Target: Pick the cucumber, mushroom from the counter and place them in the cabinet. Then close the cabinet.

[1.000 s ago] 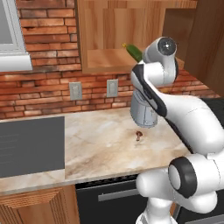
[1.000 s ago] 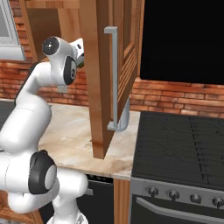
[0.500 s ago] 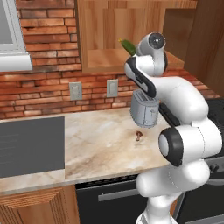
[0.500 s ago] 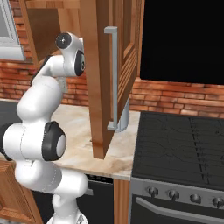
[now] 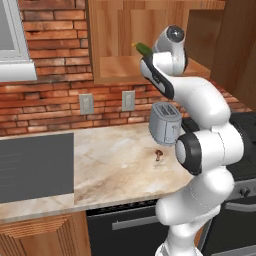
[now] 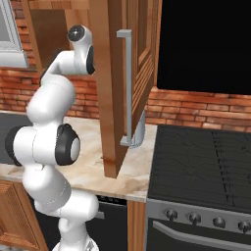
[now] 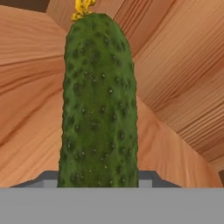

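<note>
My gripper [image 5: 145, 54] is shut on the dark green cucumber [image 5: 142, 48], which I hold up at the open front of the brown wall cabinet [image 5: 120, 75], just above its shelf. In the hand view the cucumber [image 7: 98, 105] stands upright between the fingers, yellow tip on top, with the cabinet's wooden inner walls [image 7: 183, 87] close behind. The tiny brown mushroom [image 5: 158, 153] stands on the marbled counter [image 5: 110, 160], in front of the toaster. The cabinet door [image 6: 115, 98] hangs open, with its silver bar handle [image 6: 126, 88] facing the right base camera and hiding my hand there.
A silver toaster [image 5: 165, 123] stands on the counter below my arm. A dark grey flat panel [image 5: 35, 165] covers the counter's left part. The black stove top [image 6: 206, 157] lies to the right. Two wall outlets [image 5: 86, 103] sit on the brick backsplash.
The arm has folded upward and carried the cucumber a little up and to the left, closer into the cabinet opening. The mushroom and toaster have stayed put.
</note>
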